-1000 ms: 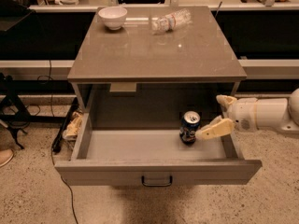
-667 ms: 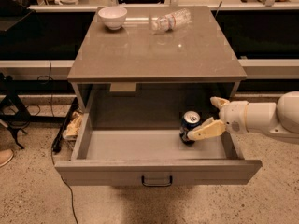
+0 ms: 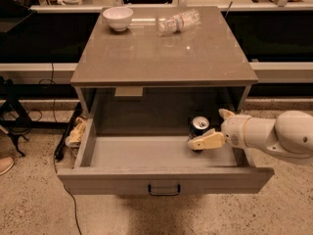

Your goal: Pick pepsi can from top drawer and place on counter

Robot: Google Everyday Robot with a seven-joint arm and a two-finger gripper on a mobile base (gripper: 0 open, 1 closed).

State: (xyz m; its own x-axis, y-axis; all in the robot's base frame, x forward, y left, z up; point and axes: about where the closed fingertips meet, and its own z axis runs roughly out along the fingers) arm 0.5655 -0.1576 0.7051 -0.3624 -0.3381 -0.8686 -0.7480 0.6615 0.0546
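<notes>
The pepsi can (image 3: 198, 128) stands upright in the right part of the open top drawer (image 3: 164, 179), dark blue with a silver top. My gripper (image 3: 207, 129) reaches in from the right at the can's height. It is open, with one finger (image 3: 205, 141) in front of the can's base and the other finger (image 3: 226, 114) behind and to the right of the can. The can rests on the drawer floor. The counter (image 3: 161, 53) is the glossy grey-brown top above the drawer.
A white bowl (image 3: 118, 17) and a clear plastic bottle (image 3: 177, 21) lying on its side sit at the back of the counter. Cables and a pale object (image 3: 76, 131) lie on the floor left of the cabinet. A dark bench runs behind.
My gripper has moved left toward the can, so its front finger now reaches across the can's base. The can has not moved.
</notes>
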